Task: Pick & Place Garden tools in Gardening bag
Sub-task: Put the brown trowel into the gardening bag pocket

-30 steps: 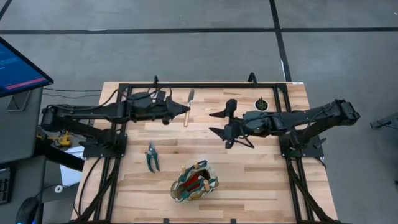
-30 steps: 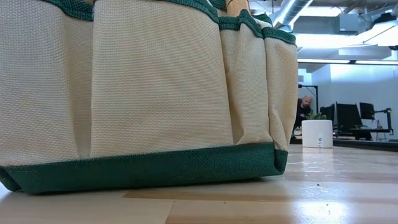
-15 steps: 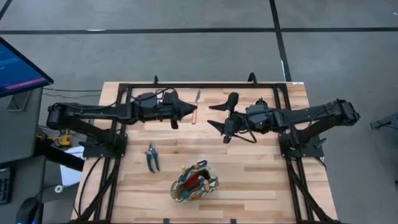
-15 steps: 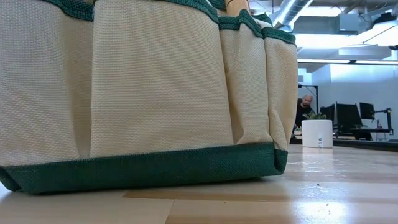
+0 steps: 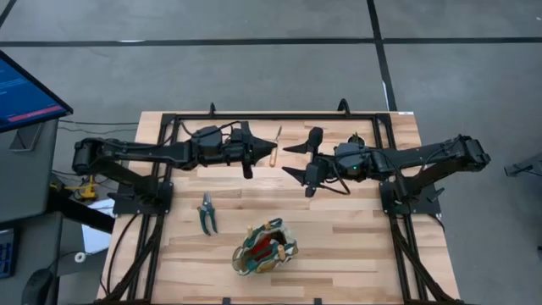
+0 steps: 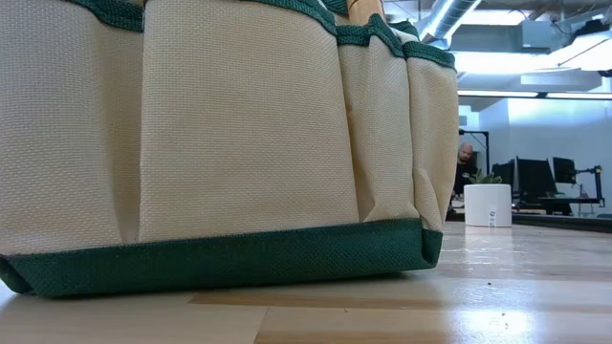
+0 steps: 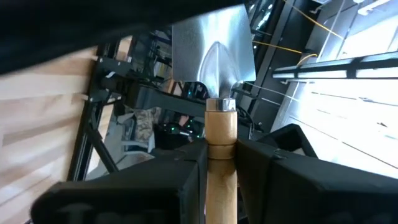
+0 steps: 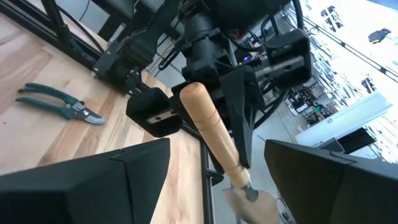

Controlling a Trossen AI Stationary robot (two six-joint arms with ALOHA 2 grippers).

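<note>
My left gripper (image 5: 261, 153) is shut on a trowel (image 5: 274, 146) with a silver blade (image 7: 213, 46) and a light wooden handle, held over the far middle of the table. My right gripper (image 5: 297, 161) is wide open just to the trowel's right, touching nothing; its fingers (image 8: 93, 183) stand on either side of the handle (image 8: 211, 134) at a distance. Green-handled pruning shears (image 5: 207, 213) lie flat on the table at the near left. The gardening bag (image 5: 265, 247) stands on its base near the front edge and fills the low view (image 6: 220, 143). My left gripper pinches the trowel's wooden handle (image 7: 221, 146) between its two fingers, a little below the metal collar (image 7: 220, 104). The fingers come level from the table's left and lie across the handle. The trowel is clear of the table, its blade toward the far edge.
A small white pot with a plant (image 6: 488, 204) stands at the far right of the table (image 5: 356, 142). A wooden handle (image 6: 364, 10) sticks up out of the bag. Black frame rails (image 5: 279, 117) run along the table's far side. A person sits in the room behind.
My left gripper has gone toward the table's right edge, carrying the trowel toward my right gripper; the trowel has tipped slightly, its blade leaning right. My right gripper has shifted a little toward the far edge and stays open.
</note>
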